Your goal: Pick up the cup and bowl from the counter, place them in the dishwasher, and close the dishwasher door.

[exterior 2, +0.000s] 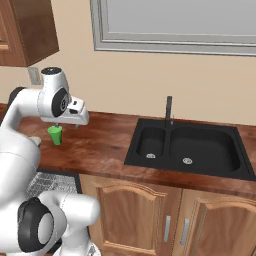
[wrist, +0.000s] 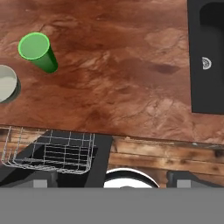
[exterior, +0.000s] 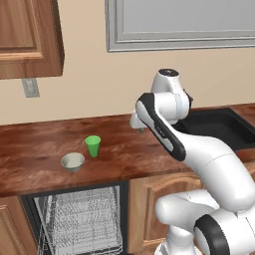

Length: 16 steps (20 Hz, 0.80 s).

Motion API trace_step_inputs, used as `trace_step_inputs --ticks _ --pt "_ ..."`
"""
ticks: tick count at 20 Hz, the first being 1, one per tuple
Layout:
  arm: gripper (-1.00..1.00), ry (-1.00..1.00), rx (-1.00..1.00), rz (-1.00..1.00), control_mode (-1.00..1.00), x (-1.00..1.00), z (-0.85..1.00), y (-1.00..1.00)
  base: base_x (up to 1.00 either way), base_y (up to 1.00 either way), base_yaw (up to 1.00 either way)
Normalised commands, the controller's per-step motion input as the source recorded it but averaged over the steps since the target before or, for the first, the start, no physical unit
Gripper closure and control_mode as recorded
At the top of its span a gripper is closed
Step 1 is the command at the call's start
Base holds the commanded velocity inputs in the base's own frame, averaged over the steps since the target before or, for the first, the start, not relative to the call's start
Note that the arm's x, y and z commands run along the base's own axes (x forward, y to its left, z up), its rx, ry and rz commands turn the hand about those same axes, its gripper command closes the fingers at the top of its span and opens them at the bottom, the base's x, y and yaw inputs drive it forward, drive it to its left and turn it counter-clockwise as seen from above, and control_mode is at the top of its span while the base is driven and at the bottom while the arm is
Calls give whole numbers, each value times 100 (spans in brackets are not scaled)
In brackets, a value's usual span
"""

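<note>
The green cup [exterior: 92, 146] stands upright on the reddish-brown counter [exterior: 40, 144], and the pale bowl [exterior: 73, 162] sits just in front of it to the left. In the hand view the cup [wrist: 37, 51] is at upper left and the bowl [wrist: 6, 83] is cut by the left edge. My gripper [exterior 2: 66, 125] hovers above the counter to the right of the cup [exterior 2: 55, 135], pointing down, open and empty [wrist: 113, 178]. Below the counter the dishwasher [exterior: 79, 219] stands open with its wire rack [wrist: 48, 153] showing. The dishwasher door is folded down beneath the rack.
A black double sink [exterior 2: 190, 150] with a black faucet [exterior 2: 169, 111] is set into the counter to the right. Wooden cabinet doors [exterior 2: 150, 220] sit under it. An upper cabinet [exterior: 30, 35] hangs over the left end of the counter.
</note>
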Motion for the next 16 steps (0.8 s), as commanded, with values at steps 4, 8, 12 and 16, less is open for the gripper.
trace_step_inputs --ticks 4,8,12,16 --pt "-100 0 0 0 -100 10 -20 29 0 0 0" --pt "-100 0 0 0 -100 13 -20 27 0 0 0" --pt "-100 0 0 0 -100 15 -22 24 0 0 0" --pt "-100 0 0 0 -100 17 -22 25 0 0 0"
